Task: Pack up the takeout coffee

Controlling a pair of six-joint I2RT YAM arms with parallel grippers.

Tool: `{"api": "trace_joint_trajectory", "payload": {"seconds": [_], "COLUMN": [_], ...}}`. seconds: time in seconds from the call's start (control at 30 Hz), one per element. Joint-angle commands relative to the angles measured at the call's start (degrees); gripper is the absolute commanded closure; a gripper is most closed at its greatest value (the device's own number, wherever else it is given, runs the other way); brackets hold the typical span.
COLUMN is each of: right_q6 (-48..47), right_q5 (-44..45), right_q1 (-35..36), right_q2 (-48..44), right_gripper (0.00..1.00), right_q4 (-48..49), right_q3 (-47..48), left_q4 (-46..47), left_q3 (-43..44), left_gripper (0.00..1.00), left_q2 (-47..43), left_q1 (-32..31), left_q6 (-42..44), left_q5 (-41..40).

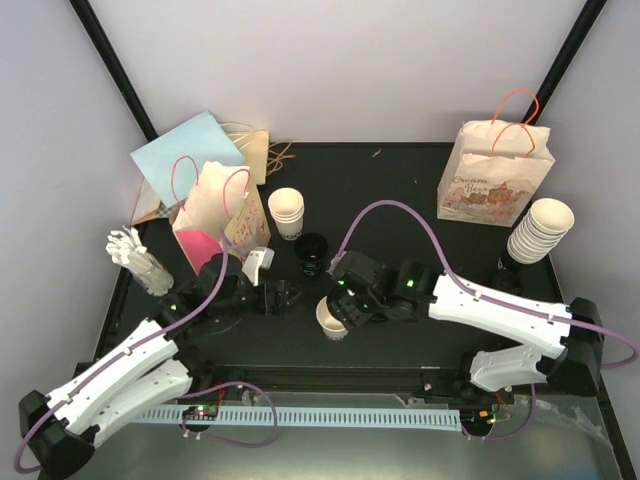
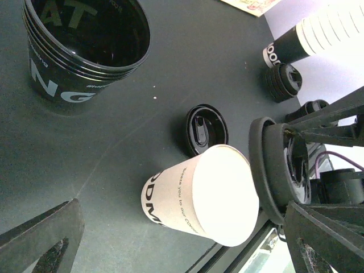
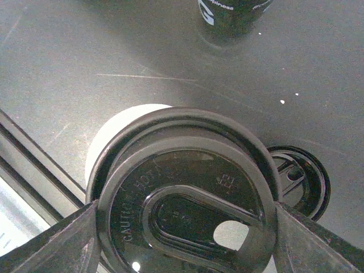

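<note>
Holding a black lid (image 3: 187,187) in my right gripper (image 1: 345,303), jaws clamped on its rim from both sides. The lid sits tilted over the white cup (image 2: 193,193). In the right wrist view it covers most of the mouth, with the cup's rim showing past it on one side. Not seated: in the left wrist view it stands nearly edge-on at the cup's lip. Cannot tell if lid and lip touch. The white cup stands upright on the black table (image 1: 400,190), around the middle and toward the near edge. My left gripper (image 1: 285,297) is just left of the cup, jaws spread wide with nothing between them, not touching the cup. A spare lid (image 2: 206,129) lies flat on the table just beside the cup. A stack of black cups (image 1: 313,252) stands a little farther back, with a short stack of white cups (image 1: 287,213) beyond that. Far right: a printed paper bag (image 1: 495,175), upright, with orange handles. A tall sleeve of cups (image 1: 540,230) leans near it, with a small pile of lids (image 2: 284,82) at its foot. Far left: a cream bag (image 1: 215,205) with pink handles, and a blue bag (image 1: 185,155) behind it.
</note>
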Motion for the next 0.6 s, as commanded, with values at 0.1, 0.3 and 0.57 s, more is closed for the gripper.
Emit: {"api": "trace_joint_trajectory", "payload": {"seconds": [0.1,0.3,0.57], "right_q6": [0.66,0.54,0.45], "right_q5": [5.27,5.95,7.96], "right_q1": [2.10,2.86,4.45], "right_q2": [2.45,3.76,5.52], "right_gripper": [0.21,0.22,0.22], "right_q4": [0.37,0.85,0.21], "right_q3": [1.49,1.61,1.95], "left_q4": [1.05,2.98,2.91], "left_q3": [-0.23,-2.20,-3.07], "left_gripper": [0.01,0.01,0.04], "left_q2": [-0.18,0.23,1.44], "left_q1": [0.47,0.44,0.44], "left_q6": [-1.33,-2.06,-1.56], "left_q5": [0.26,0.93,1.10]}}
